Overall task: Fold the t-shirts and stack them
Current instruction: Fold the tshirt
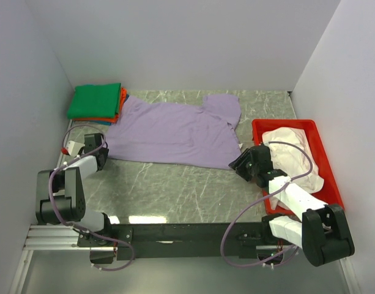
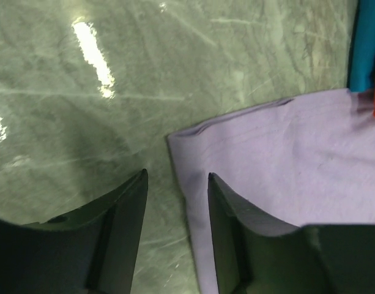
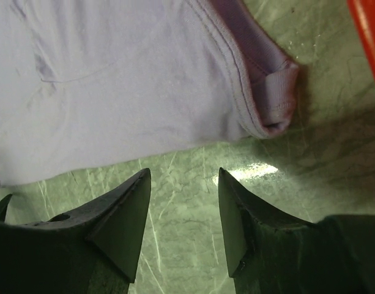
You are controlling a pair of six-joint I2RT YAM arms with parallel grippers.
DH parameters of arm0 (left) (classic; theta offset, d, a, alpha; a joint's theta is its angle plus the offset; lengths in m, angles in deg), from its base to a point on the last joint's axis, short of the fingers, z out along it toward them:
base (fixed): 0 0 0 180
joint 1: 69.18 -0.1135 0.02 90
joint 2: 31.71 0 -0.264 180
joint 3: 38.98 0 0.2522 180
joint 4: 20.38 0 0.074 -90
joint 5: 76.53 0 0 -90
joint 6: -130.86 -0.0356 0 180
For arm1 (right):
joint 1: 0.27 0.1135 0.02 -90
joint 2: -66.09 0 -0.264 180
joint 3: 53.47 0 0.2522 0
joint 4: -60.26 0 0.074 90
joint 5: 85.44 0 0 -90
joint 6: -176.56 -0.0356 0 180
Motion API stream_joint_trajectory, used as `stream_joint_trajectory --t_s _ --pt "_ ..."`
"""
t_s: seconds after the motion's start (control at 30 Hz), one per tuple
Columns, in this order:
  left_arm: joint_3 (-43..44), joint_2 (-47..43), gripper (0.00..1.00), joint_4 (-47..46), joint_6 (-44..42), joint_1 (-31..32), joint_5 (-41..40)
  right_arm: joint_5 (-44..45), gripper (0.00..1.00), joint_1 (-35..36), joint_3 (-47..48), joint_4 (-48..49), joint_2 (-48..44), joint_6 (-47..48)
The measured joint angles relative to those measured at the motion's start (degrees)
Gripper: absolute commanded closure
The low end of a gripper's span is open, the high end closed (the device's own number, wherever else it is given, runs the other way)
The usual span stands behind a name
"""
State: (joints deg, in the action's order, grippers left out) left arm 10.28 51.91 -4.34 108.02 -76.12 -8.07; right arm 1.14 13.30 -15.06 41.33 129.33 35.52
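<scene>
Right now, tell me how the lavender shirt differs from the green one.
The lavender shirt lies spread open; the green shirt is folded into a rectangle. The lavender shirt lies straight on the table; the green shirt tops a stack of other folded shirts. The lavender shirt covers far more area than the green shirt. Both are plain-coloured cloth.

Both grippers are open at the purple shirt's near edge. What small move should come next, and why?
Probably ease the right gripper forward over the hem of the spread lavender cloth t-shirt: its open jaws hang over the bare green marble-look table, while the open left gripper straddles the shirt's corner.
</scene>
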Motion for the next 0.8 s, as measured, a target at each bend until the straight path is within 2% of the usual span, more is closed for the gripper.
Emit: stream_joint_trajectory --t_s 0.47,0.5,0.6,0.8 --pt "2.23 3.43 0.8 -0.7 -1.36 0.0 -0.92 2.84 0.41 -0.11 -0.02 -0.44 2.97 -0.63" --pt "2.23 3.54 0.85 -0.7 -1.51 0.0 -0.92 3.19 0.41 -0.11 -0.02 -0.5 2.97 -0.66" --pt "2.25 3.58 0.92 -0.72 -1.79 0.0 -0.85 4.15 0.41 -0.11 0.11 -0.52 3.06 -0.79" --pt "2.58 3.61 0.99 -0.55 -2.05 0.0 -0.79 6.78 0.44 -0.11 3.45 -0.55 8.17 -0.81"
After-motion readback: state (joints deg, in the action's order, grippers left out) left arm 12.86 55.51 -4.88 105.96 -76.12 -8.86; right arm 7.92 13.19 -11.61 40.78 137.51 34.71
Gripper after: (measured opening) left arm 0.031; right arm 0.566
